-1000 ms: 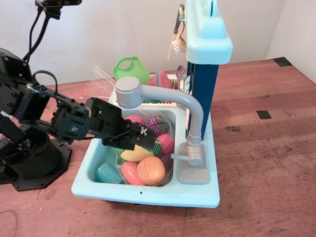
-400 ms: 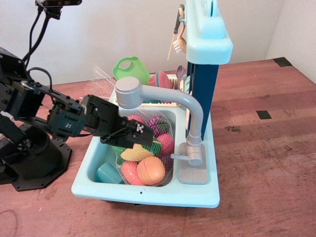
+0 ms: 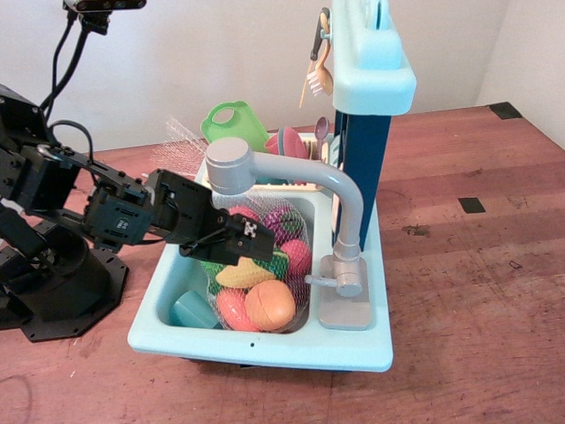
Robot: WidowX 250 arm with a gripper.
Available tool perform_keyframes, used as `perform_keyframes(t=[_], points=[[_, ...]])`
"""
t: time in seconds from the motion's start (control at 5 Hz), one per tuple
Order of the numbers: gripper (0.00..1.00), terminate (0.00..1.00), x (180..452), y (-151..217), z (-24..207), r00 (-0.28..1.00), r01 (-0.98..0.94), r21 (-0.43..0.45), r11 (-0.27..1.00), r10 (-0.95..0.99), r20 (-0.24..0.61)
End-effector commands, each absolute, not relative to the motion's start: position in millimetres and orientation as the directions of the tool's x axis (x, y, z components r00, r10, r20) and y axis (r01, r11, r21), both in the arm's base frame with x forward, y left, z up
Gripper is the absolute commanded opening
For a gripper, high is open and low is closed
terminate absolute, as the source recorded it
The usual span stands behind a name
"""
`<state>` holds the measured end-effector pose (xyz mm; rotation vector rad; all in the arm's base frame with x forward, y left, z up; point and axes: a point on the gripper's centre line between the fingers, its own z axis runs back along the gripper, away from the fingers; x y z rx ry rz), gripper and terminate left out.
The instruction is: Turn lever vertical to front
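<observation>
Grey plastic made up the whole faucet: the lever (image 3: 320, 282) was a short thin stick jutting toward nine o'clock from the round base knob (image 3: 347, 276), low on the sink's right-hand deck. The tall spout (image 3: 291, 172) curved away toward eleven o'clock, its wide head hanging over the basin.

The gripper (image 3: 250, 241) hovered over the basin at about nine o'clock from the lever, near it but not touching. Its black fingers lay close together and held nothing, though from this angle I could not tell whether they were fully closed.

The likeliest trouble, as I judged it, was the mesh bag of toy fruit (image 3: 256, 274) filling the basin — it sat directly between gripper and lever, almost touching the lever's tip. A low approach could snag the netting and drag the bag along. The lever was thin and short, so a slightly misjudged push might slip off it or press on the knob instead. The spout head overhead also limited a descent from above.

Around stood the pale blue sink (image 3: 265, 340), a green cup (image 3: 233, 122) and dishes (image 3: 291, 141) at twelve o'clock, and a dark blue post (image 3: 364, 150) behind the faucet.
</observation>
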<state>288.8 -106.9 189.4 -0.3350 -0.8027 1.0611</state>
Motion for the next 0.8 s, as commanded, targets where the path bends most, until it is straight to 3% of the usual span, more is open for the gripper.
perform_keyframes(t=[0.0, 0.4, 0.6], points=[[1.0, 0.0, 288.2, -108.8, 199.2, 0.243, -0.62, -0.628, 0.47, 0.876, 0.416], [1.0, 0.0, 288.2, -108.8, 199.2, 0.243, -0.62, -0.628, 0.47, 0.876, 0.416], [1.0, 1.0, 288.2, -108.8, 199.2, 0.243, -0.62, -0.628, 0.47, 0.876, 0.416]])
